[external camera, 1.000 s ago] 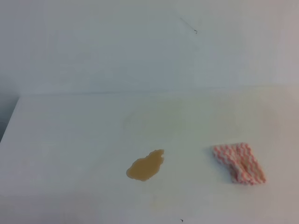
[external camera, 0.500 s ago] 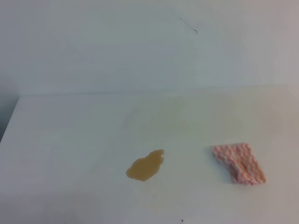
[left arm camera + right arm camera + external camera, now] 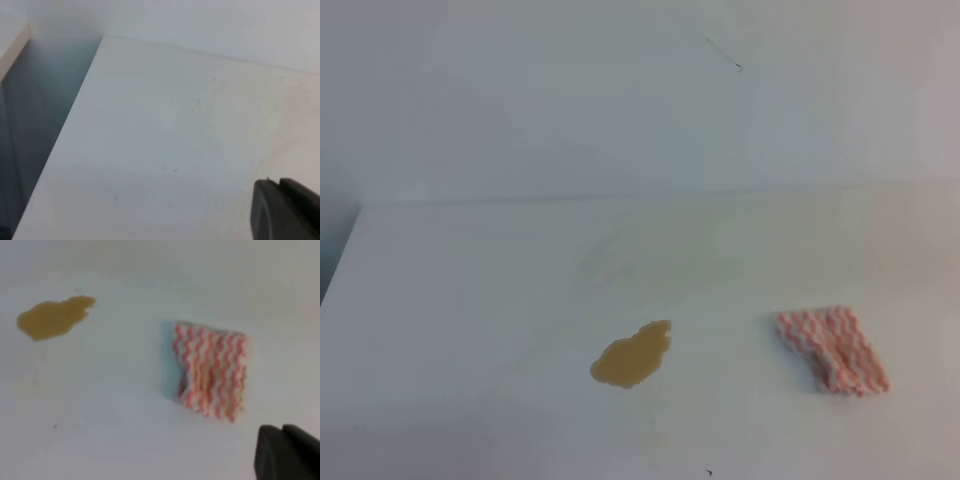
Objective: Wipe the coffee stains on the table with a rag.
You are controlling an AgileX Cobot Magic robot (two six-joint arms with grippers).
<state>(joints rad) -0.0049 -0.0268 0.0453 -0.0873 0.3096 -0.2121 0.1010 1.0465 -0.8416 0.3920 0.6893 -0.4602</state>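
1. No writing or brand shows on anything in view.
2. The left gripper [image 3: 285, 210] appears only as a dark tip at the lower right of its wrist view, above bare table [image 3: 470, 290]; whether it is open or closed cannot be told.
3. The right gripper [image 3: 287, 452] is likewise a dark corner, near the rag [image 3: 210, 371] but apart from it; its state cannot be told.
4. The rag [image 3: 832, 350] lies flat, right of the coffee stains [image 3: 632, 355], well apart.
5. A tiny dark speck [image 3: 709, 472] sits near the front edge.
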